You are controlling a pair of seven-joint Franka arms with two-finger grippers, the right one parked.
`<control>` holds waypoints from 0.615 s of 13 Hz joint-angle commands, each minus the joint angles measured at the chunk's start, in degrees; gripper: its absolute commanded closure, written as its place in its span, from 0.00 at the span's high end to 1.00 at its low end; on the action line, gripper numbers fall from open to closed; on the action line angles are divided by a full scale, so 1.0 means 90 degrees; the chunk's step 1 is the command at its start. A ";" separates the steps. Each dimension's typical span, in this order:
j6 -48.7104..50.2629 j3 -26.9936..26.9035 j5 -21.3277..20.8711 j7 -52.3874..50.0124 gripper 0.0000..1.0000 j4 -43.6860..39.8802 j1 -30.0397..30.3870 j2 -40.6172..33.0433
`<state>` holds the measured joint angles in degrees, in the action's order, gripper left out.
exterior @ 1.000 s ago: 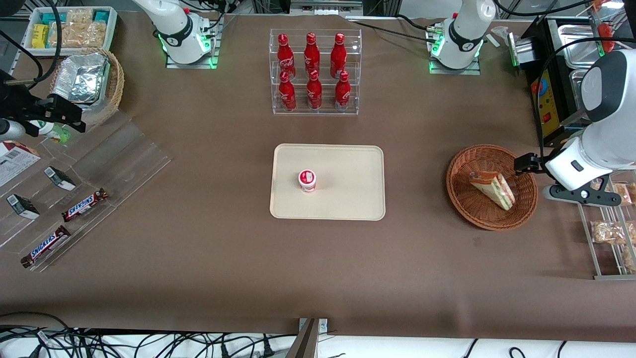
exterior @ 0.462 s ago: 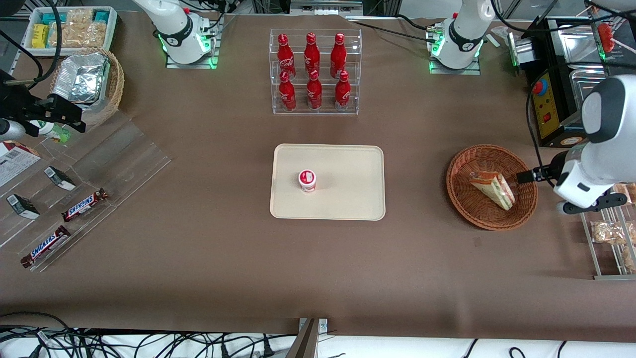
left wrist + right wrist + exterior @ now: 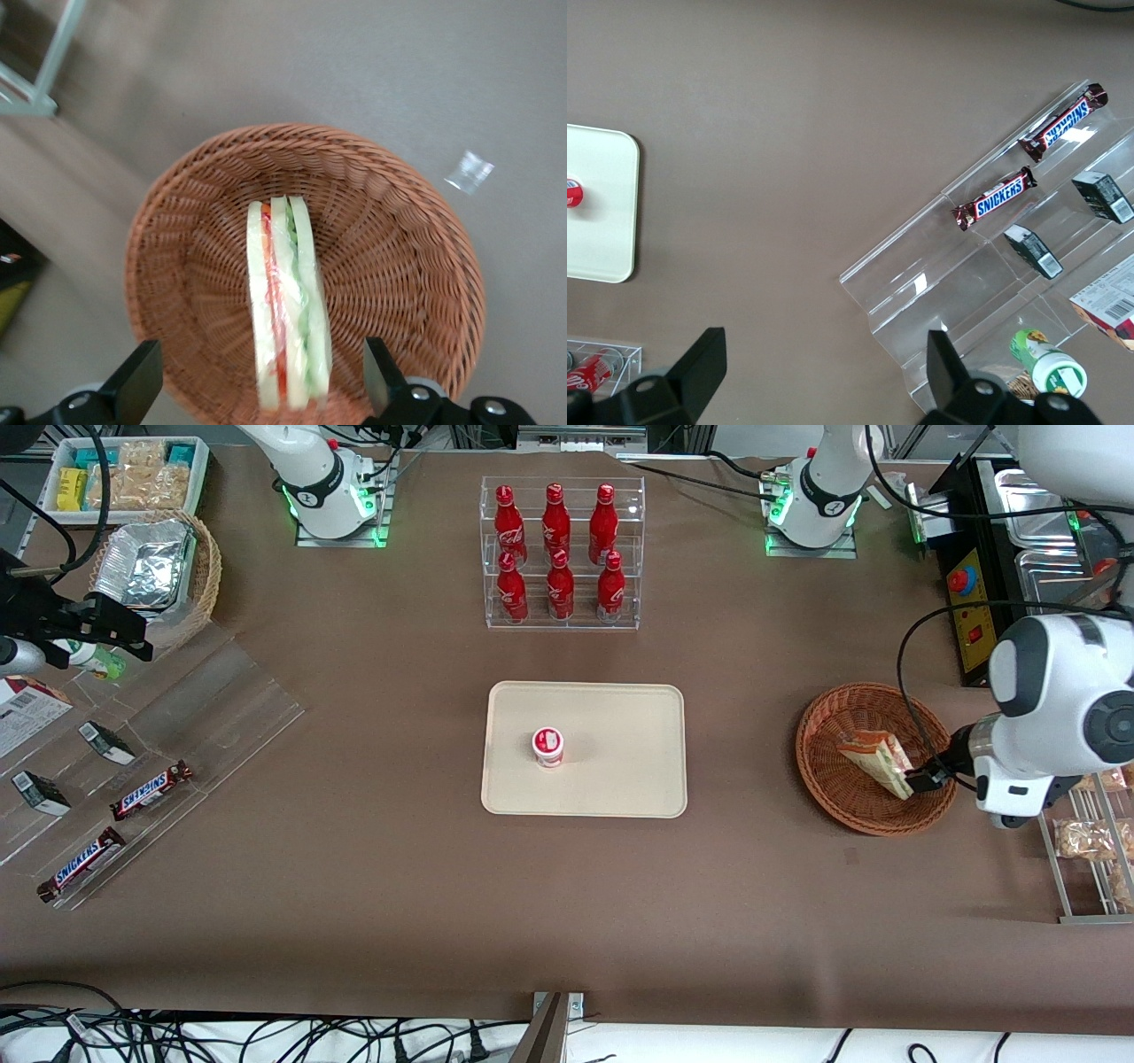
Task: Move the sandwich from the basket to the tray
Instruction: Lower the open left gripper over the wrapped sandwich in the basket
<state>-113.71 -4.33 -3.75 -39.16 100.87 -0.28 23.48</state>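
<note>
**Open gripper poised at the sandwich's near end**

Nearest the front camera of the task's things, the reddish-brown wicker basket (image 3: 875, 757) sits on the brown table toward the working arm's end, at about three o'clock from the tray. The sandwich (image 3: 875, 762) lies inside it on its edge, a pale wedge with green, red and yellow layers showing in the wrist view (image 3: 285, 305). The left gripper (image 3: 926, 779) hangs over the basket's rim at roughly four o'clock of the basket's centre, right beside the sandwich's nearer tip. From the wrist camera its two fingers (image 3: 137, 385) stand wide apart, one on either side of the sandwich, gripping nothing; whether they have reached the sandwich's level or sit just above it is hard to judge from these angles.

The cream tray (image 3: 620, 779) lies flat at mid-table, well apart from the basket, with a small red-and-white cup (image 3: 547, 746) standing upright on it, somewhat toward the parked arm's end.

Farther from the camera, at twelve o'clock from the tray, a clear acrylic rack (image 3: 563, 553) holds six red bottles (image 3: 555, 518) in two rows.
</note>
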 commanded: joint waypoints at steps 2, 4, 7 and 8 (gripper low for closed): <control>-0.1161 0.0032 0.0026 -0.0883 1.00 0.1124 -0.0027 -0.0217; -0.1631 0.0032 0.0026 -0.0912 1.00 0.1505 -0.0037 -0.0217; -0.2004 0.0032 0.0016 -0.1098 1.00 0.1789 -0.0047 -0.0187; -0.1956 0.0032 0.0016 -0.1098 1.00 0.1848 -0.0057 -0.0216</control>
<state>-130.80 -4.11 -3.75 -48.13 115.18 -0.51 23.54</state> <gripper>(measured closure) 0.000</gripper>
